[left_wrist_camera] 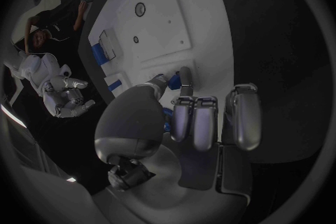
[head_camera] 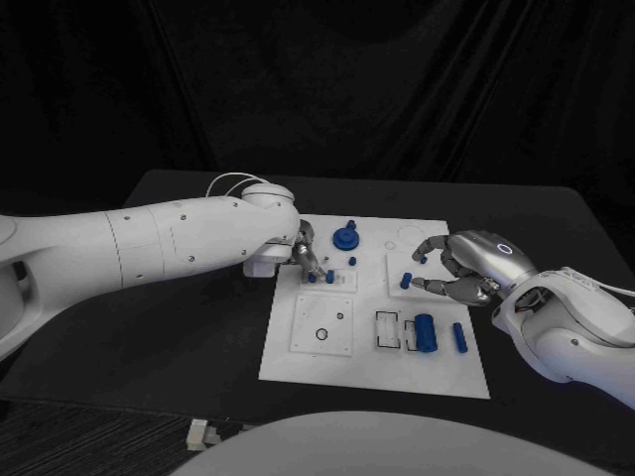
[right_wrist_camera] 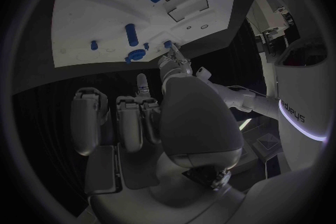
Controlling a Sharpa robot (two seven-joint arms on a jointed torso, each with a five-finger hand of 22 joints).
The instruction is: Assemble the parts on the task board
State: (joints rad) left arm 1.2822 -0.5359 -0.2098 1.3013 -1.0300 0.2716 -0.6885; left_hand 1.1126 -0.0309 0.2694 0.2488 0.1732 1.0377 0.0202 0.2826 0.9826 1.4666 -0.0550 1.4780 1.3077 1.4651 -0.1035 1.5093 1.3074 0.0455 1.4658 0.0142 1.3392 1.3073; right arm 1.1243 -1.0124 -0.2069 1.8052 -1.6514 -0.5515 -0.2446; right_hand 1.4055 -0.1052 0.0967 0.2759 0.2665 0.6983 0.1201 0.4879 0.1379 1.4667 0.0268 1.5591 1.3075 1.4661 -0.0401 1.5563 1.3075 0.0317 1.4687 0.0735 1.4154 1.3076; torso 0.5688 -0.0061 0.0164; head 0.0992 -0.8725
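Two hands are held over the task board (head_camera: 332,369): left hand (head_camera: 304,260) pinching a small blue part (head_camera: 312,279), right hand (head_camera: 463,268) curled, nothing held.

Left hand (head_camera: 301,260) fingertips' hold unclear

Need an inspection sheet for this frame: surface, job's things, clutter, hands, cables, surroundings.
Surface: black table, white rectangular task board lying flat in its middle.
Job's things: blue round knobbed part stands at the board's far edge; large blue cylinder and slim blue bar lie towards the near right; small blue pegs stand by the left hand.
Clutter: nothing seen.
Hands: left hand is at the board's far left, fingertips on a small blue peg; whether it is gripped is unclear. Right hand hovers over the board's right side, fingers curled, holding nothing visible.
Cables: thin white cable loop at the left wrist.
Surroundings: black curtain behind.
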